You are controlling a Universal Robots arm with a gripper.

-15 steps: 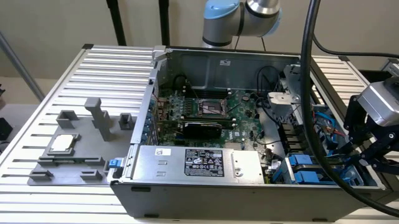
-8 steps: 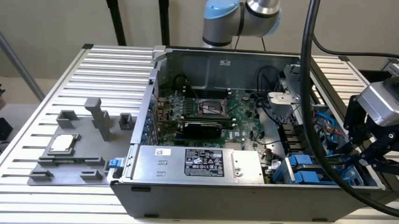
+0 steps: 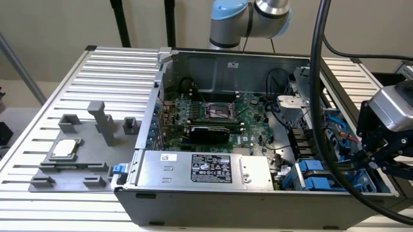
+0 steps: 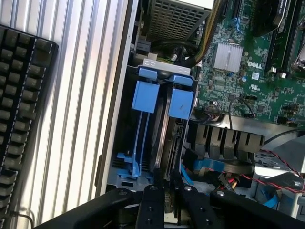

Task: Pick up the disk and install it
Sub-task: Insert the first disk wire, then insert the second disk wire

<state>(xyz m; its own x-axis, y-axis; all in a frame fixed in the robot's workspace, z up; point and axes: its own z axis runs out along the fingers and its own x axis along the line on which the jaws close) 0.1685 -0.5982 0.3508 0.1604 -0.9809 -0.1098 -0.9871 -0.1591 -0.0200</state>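
The robot arm (image 3: 248,19) rises behind the open computer case (image 3: 258,203), its grey and blue joint above the rear wall. The black gripper (image 3: 380,162) hangs at the case's front corner on the exterior view's right, its fingers (image 4: 153,202) drawn close together over the drive bay.

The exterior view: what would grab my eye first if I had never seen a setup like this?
Probably the open computer case lying on the ribbed metal table, its green motherboard bare to view. At the exterior view's right, the black pincer hangs over the corner with the bright blue drive bays. In the wrist view the pincer sits at the edge of a disk standing on edge in its blue frame.
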